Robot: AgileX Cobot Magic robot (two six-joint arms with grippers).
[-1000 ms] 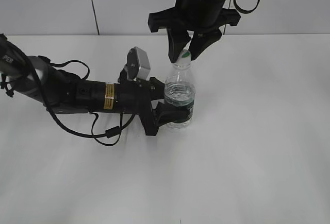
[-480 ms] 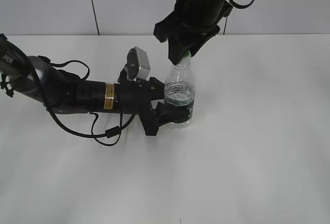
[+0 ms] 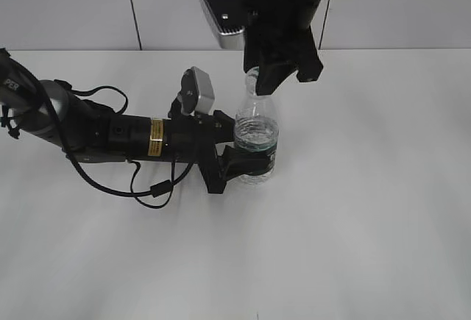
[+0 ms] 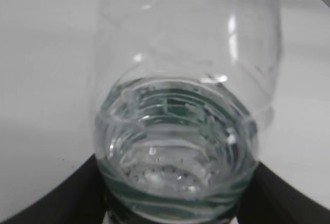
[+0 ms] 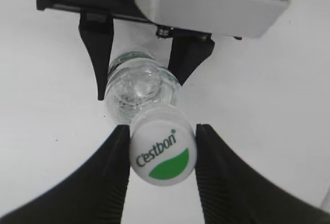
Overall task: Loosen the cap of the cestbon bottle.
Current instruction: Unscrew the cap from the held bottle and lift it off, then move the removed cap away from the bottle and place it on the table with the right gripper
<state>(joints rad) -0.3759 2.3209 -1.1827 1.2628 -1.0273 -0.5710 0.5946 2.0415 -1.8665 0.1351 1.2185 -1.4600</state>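
Observation:
The cestbon bottle [image 3: 259,130], clear with a dark green label band and some water, stands upright on the white table. My left gripper [image 3: 249,151] reaches in from the left, shut on the bottle's lower body; in the left wrist view the bottle [image 4: 180,131] fills the frame between the dark fingers [image 4: 62,203]. My right gripper [image 3: 262,77] comes down from above and hides the bottle top in the exterior view. In the right wrist view the white cap [image 5: 162,152], with green mark and Cestbon lettering, sits between my right gripper [image 5: 162,134] fingers, both pads touching it.
The left arm [image 3: 110,132] lies low across the table's left half, with a loose black cable [image 3: 151,187] looped in front of it. The right wrist's grey camera housing [image 3: 221,4] hangs above the bottle. A grey panelled wall [image 3: 73,4] closes the back.
The right gripper has closed onto the cap and turned about the bottle's axis, swinging its grey camera housing round into view. The left arm and the bottle have stayed put.

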